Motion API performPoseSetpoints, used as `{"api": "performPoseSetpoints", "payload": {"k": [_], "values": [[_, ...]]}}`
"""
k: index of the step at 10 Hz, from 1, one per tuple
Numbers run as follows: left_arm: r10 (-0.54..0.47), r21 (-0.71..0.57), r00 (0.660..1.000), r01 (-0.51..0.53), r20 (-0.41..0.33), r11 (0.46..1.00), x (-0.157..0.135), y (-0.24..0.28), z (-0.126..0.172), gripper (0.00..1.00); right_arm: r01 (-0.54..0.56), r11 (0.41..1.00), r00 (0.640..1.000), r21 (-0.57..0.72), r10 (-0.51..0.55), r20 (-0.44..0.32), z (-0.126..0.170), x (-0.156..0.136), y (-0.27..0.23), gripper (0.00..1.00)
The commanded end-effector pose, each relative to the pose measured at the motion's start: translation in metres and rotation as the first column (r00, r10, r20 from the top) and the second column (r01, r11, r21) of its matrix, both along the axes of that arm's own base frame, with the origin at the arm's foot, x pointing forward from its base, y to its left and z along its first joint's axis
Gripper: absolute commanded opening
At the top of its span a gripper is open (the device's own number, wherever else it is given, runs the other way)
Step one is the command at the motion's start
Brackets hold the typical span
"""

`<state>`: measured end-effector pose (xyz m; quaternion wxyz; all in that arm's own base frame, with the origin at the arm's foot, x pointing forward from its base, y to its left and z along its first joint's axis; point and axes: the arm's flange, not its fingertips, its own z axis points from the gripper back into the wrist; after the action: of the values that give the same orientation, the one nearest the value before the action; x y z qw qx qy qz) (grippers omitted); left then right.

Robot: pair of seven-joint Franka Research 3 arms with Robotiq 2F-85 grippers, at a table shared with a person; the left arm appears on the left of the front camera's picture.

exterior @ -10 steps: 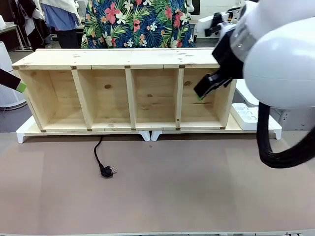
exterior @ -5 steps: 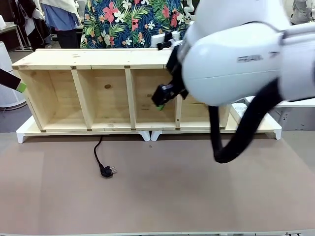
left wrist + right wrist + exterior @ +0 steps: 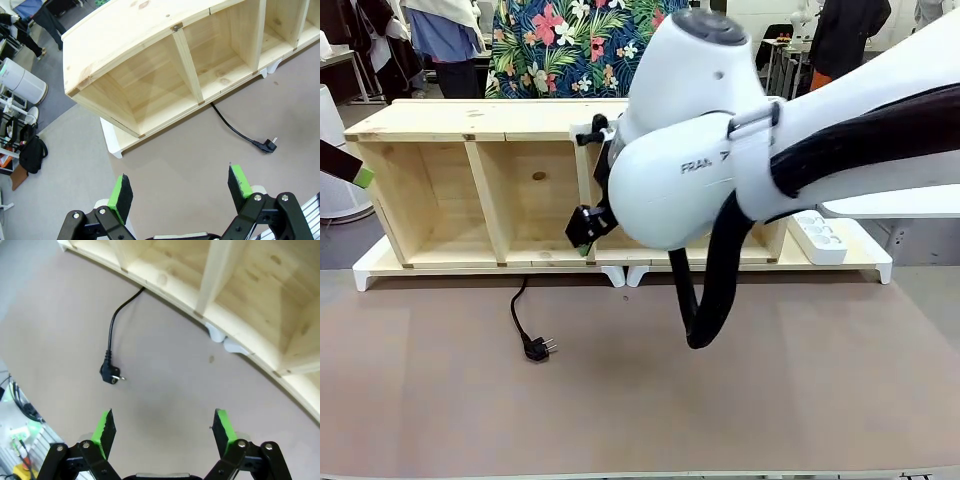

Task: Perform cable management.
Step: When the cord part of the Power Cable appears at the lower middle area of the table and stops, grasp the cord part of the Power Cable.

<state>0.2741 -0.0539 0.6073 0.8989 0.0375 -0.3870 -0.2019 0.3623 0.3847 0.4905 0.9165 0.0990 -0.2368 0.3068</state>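
Observation:
The cable (image 3: 518, 310) is a thin black cord that comes out from under the wooden shelf (image 3: 530, 118) and ends in a round two-prong plug (image 3: 538, 347) on the brown table. My right gripper (image 3: 583, 232) hangs open in front of the shelf's middle compartments, above and to the right of the plug. In the right wrist view the right gripper (image 3: 165, 426) is open and empty, with the plug (image 3: 110, 374) lying ahead of its left finger. My left gripper (image 3: 180, 187) is open and empty too, high over the table, with the cable (image 3: 235, 131) far ahead of it.
The long shelf with several open compartments sits on white feet (image 3: 625, 274) along the far side. A white power strip (image 3: 817, 237) lies at its right end. A person in a flowered shirt (image 3: 590, 45) stands behind the shelf. My left gripper's tip (image 3: 360, 176) shows at the left edge.
My right arm has swung left across the shelf front, carrying its open gripper from the rightmost compartment to the middle. The cable and the left gripper have not moved.

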Motion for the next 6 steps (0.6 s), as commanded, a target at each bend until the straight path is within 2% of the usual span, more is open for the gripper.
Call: {"api": "performPoseSetpoints", "payload": {"k": [1, 6], "values": [[-0.001, -0.002, 1.000, 0.001, 0.011, 1.000, 0.002, -0.001, 0.000, 1.00, 0.037, 0.999, 0.999, -0.040, -0.037, -0.008, -0.017, 0.012, 0.030, 1.00], [-0.001, -0.002, 1.000, 0.001, 0.011, 1.000, 0.002, -0.001, 0.000, 1.00, 0.016, 0.978, 0.998, -0.210, -0.028, -0.056, -0.062, 0.013, 0.088, 1.00]]}}
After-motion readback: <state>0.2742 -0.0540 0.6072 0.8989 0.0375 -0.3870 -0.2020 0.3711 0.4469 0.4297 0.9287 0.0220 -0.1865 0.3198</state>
